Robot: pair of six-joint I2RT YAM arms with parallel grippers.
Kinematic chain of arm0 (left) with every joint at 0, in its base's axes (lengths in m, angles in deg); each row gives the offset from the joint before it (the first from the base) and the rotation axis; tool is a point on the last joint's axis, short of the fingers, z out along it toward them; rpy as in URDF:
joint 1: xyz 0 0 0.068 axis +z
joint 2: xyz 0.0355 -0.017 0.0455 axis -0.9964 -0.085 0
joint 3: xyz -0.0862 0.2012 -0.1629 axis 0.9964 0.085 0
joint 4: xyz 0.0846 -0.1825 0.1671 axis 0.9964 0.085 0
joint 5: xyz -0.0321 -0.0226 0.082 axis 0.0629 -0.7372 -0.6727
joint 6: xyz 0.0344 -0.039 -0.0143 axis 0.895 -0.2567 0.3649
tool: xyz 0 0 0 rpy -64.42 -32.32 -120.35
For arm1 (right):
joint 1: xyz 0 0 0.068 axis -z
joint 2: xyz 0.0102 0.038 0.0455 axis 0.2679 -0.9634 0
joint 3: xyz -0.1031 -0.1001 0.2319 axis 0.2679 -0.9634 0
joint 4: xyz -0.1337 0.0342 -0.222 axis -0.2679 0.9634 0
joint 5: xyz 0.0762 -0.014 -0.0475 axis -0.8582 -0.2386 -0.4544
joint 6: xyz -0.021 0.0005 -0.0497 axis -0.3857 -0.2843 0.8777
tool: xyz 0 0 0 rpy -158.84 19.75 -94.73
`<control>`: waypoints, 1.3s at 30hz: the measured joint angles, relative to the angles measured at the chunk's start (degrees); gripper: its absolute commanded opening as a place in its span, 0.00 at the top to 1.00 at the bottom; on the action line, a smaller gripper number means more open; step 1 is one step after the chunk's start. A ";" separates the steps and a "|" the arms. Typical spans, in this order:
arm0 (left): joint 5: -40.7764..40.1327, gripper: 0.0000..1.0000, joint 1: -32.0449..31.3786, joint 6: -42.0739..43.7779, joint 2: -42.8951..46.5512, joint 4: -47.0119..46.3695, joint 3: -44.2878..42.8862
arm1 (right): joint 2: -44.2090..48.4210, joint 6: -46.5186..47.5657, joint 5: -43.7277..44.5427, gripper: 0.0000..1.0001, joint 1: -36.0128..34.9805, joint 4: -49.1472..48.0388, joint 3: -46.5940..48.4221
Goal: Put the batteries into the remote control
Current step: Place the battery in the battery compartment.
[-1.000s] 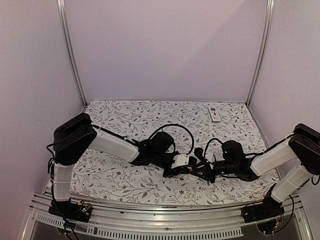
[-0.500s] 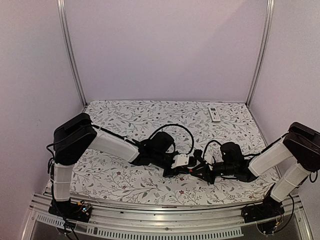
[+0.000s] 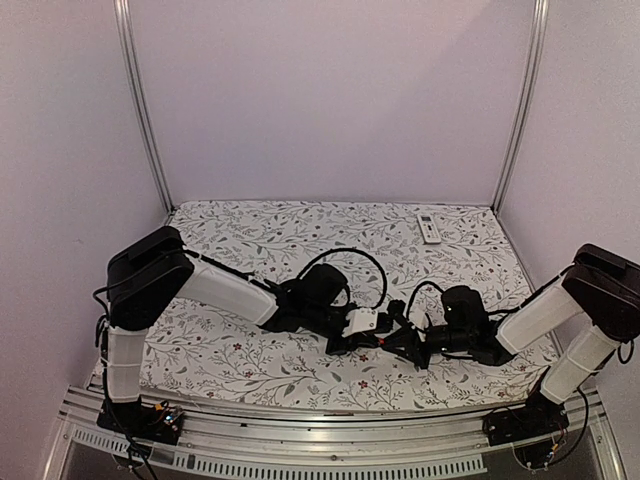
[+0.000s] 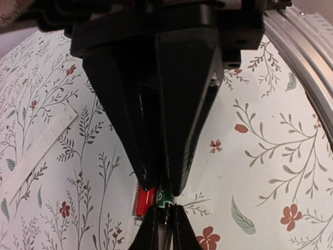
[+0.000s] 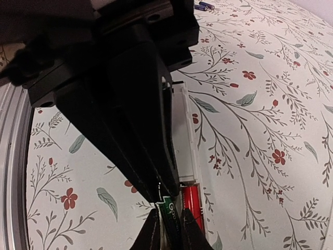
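Both arms are nose down at one spot near the front middle of the mat [image 3: 250, 230]. They meet fingertip to fingertip over the remote [image 5: 184, 140], which lies flat with its battery bay facing up. The head-on meeting looks deliberate to me: one arm steadies or guides while the other seats the cell, since a thing that small would slip from a single pair of fingers. A red battery [image 5: 192, 205] already lies in the bay. Just beside it, a green battery [image 5: 170, 211] sits right where the tips meet, and I cannot say whether it is bedded yet. The left gripper [image 4: 158, 190] has its jaws pinched right together, though I cannot tell whether they nip anything. The right gripper [image 5: 166, 197] is narrow too, with its tips at the green battery's end, but I cannot make out whether it grips or only presses. On the green wrap I read a white "G"; the rest is too small. Spare batteries [image 5: 204, 5] lie well apart, out of the way. A second remote [image 3: 428, 228] rests near the back right corner, its buttons unreadable.
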State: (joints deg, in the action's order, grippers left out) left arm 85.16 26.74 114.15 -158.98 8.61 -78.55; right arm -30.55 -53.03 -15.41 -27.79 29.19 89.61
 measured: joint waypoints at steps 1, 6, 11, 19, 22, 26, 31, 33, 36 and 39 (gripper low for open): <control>-0.02 0.94 0.00 -0.02 0.00 -0.04 0.02 | 0.00 0.09 0.07 0.87 0.00 -0.02 0.00; -0.09 0.88 0.00 -0.37 0.00 -0.70 0.31 | 0.00 0.50 0.35 0.90 0.00 0.00 0.00; -0.48 0.85 0.00 -1.22 0.61 -3.17 2.23 | 0.00 0.72 0.28 0.91 -0.15 0.04 0.00; -0.96 0.77 0.00 -2.01 1.40 -4.55 3.91 | 0.00 0.76 0.26 0.92 -0.17 0.07 0.00; -0.96 0.74 0.00 -2.27 1.42 -4.68 4.00 | 0.00 0.76 0.26 0.92 -0.17 0.07 0.00; -1.03 0.69 0.00 -2.56 1.86 -4.55 4.37 | 0.00 0.74 0.28 0.93 -0.17 0.07 0.00; -1.42 0.62 0.09 -3.08 3.58 -4.02 6.19 | -0.02 0.74 0.28 0.93 -0.17 0.15 0.00; -1.42 0.59 0.09 -3.63 4.11 -3.89 6.69 | -0.09 0.74 0.26 0.93 -0.17 0.13 0.00; -1.38 0.58 0.09 -4.28 4.87 -3.93 7.32 | -0.11 0.74 0.26 0.93 -0.17 0.13 0.00; -1.36 0.76 0.11 -5.49 6.23 -4.26 8.68 | -0.13 0.74 0.26 0.93 -0.17 0.11 0.00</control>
State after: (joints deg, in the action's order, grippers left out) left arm 83.81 26.84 108.66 -152.75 4.35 -69.87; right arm -30.69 -52.28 -15.15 -27.97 29.30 89.61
